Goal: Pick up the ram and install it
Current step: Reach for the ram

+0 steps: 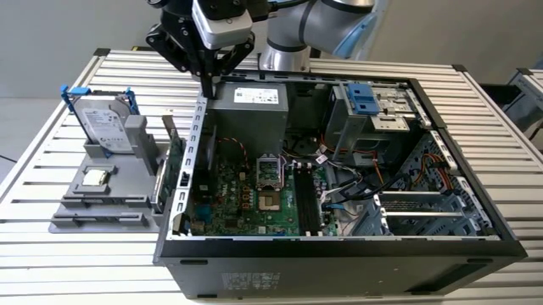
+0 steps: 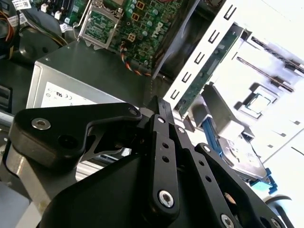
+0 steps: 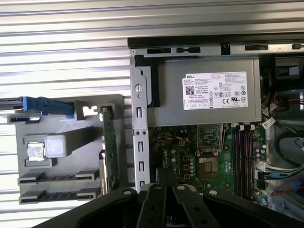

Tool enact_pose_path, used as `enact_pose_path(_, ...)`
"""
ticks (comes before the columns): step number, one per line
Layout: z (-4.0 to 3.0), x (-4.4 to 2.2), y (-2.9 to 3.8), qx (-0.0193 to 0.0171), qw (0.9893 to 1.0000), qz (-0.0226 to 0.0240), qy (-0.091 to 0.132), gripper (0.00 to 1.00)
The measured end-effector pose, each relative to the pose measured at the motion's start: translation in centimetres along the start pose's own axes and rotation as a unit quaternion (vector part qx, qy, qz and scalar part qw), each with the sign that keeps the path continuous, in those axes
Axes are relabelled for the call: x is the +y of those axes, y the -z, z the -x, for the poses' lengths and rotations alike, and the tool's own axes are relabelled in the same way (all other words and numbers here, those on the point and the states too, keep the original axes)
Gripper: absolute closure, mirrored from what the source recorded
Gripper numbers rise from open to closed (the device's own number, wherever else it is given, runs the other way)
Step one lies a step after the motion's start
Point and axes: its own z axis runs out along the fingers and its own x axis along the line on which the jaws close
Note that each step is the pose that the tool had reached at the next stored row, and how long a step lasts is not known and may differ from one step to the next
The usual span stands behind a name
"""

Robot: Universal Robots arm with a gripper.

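Slatted table, fingers pressed together above computer case, ram well apart in grey holder.

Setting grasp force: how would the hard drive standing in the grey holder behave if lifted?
The hard drive looks rigid and likely heavy for its size: metal casing. Standing on edge in the grey holder, it may tip if nudged sideways. Its smooth silver face could be slippery.

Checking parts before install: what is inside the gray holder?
A hard drive in a blue frame stands upright, a silver chip lies in a square pocket, a green card stands on edge. Whether its two long slots hold anything cannot be told.
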Motion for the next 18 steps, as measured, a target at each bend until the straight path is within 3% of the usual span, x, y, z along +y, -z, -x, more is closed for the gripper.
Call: enact_pose_path(18,-0.6,-0.27,0.03,0.0,1.0,0.0,0.0,1.0)
